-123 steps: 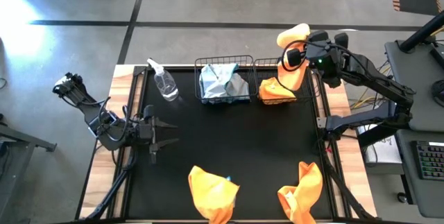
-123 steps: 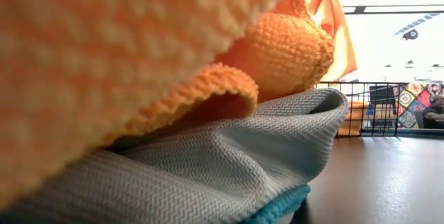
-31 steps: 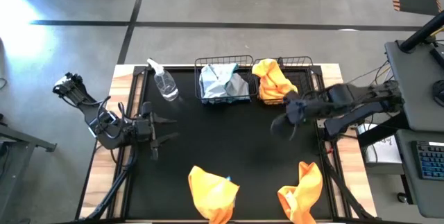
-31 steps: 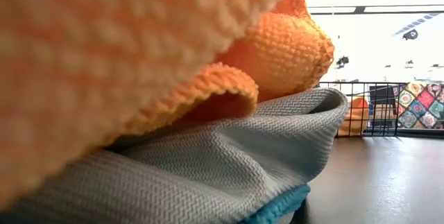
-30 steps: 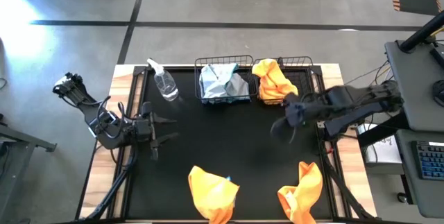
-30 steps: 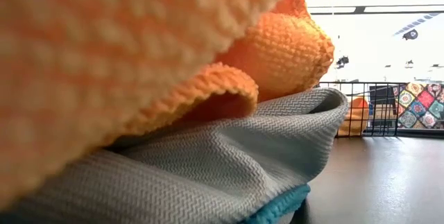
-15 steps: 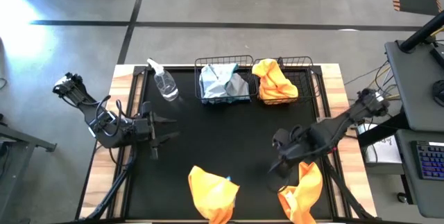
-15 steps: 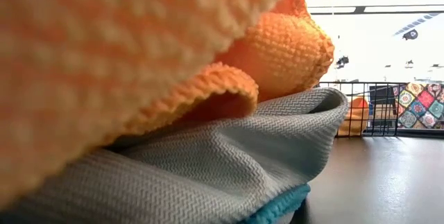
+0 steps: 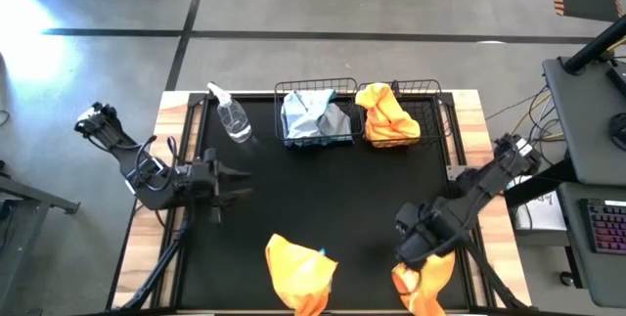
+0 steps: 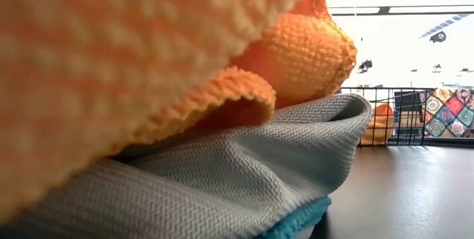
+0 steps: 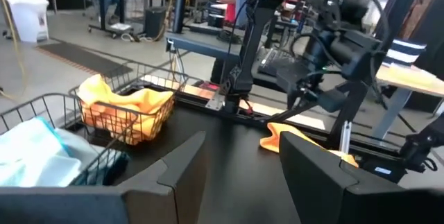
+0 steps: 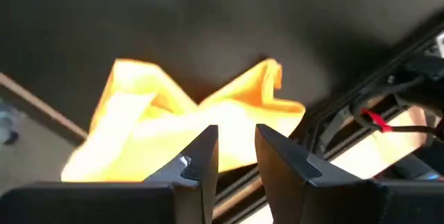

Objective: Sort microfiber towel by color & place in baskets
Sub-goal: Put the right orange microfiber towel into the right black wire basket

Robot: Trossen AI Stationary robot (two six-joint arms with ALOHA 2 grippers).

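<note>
Two black wire baskets stand at the table's far edge. The left basket (image 9: 315, 138) holds pale blue-grey towels (image 9: 313, 112); the right basket (image 9: 416, 89) holds an orange towel (image 9: 388, 113). An orange towel (image 9: 423, 285) lies crumpled at the near right corner. My right gripper (image 9: 413, 248) hangs just above it, pointing down, open (image 12: 236, 156), with the towel (image 12: 173, 120) showing below its fingers. Another orange towel (image 9: 298, 272) lies at the near middle. My left gripper (image 9: 227, 191) waits open at the table's left.
A clear spray bottle (image 9: 233, 117) lies at the far left. In the low view, an orange towel (image 10: 111, 46) over a grey one (image 10: 244, 172) blocks most of the picture. Black table surface (image 9: 313, 194) lies bare between the baskets and the near towels.
My right gripper has swung from beside the right basket toward the table's near edge and come down. It has tipped over until it points down above the near right orange towel. The near towels have not moved.
</note>
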